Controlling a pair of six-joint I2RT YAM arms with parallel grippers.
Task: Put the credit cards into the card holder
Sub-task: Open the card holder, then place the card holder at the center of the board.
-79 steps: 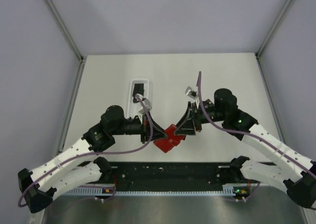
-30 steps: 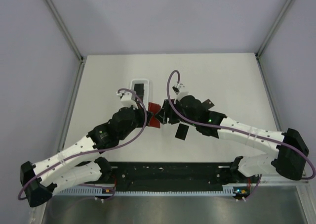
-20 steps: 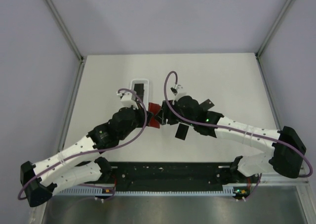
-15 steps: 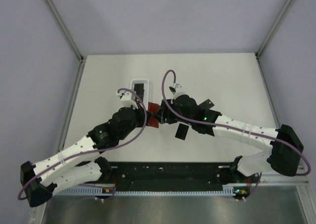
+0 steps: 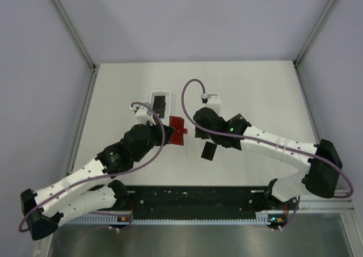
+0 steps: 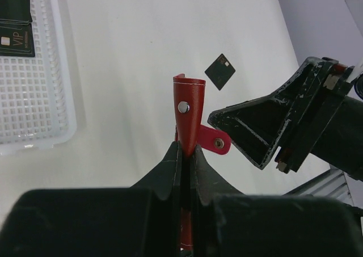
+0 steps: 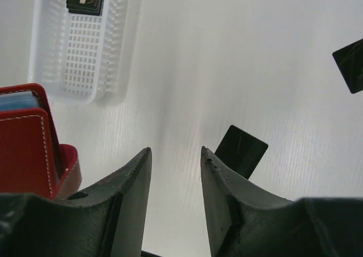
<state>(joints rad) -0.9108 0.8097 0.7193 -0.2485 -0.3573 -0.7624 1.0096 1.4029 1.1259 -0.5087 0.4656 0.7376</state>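
Note:
My left gripper (image 6: 184, 149) is shut on the lower edge of the red card holder (image 6: 187, 112), which it holds upright above the table with its tab hanging to the right. From above, the card holder (image 5: 177, 129) sits between the two arms. Just right of it is my right gripper (image 5: 196, 132), open with nothing between its fingers (image 7: 218, 172). The holder's pale blue inside (image 7: 22, 101) shows at the left of the right wrist view. Loose black credit cards lie on the table (image 5: 208, 151) (image 7: 241, 149) (image 7: 350, 65) (image 6: 220, 71).
A white oblong mesh tray (image 5: 160, 114) stands behind the card holder at the back left, with a black VIP card (image 6: 14, 19) in its far end. The tray (image 7: 85, 58) lies ahead and left of my right gripper. Grey walls enclose the table.
My right gripper has drawn back from the card holder and its jaws have narrowed. The left gripper has kept its grip, and the holder has moved and turned with it.

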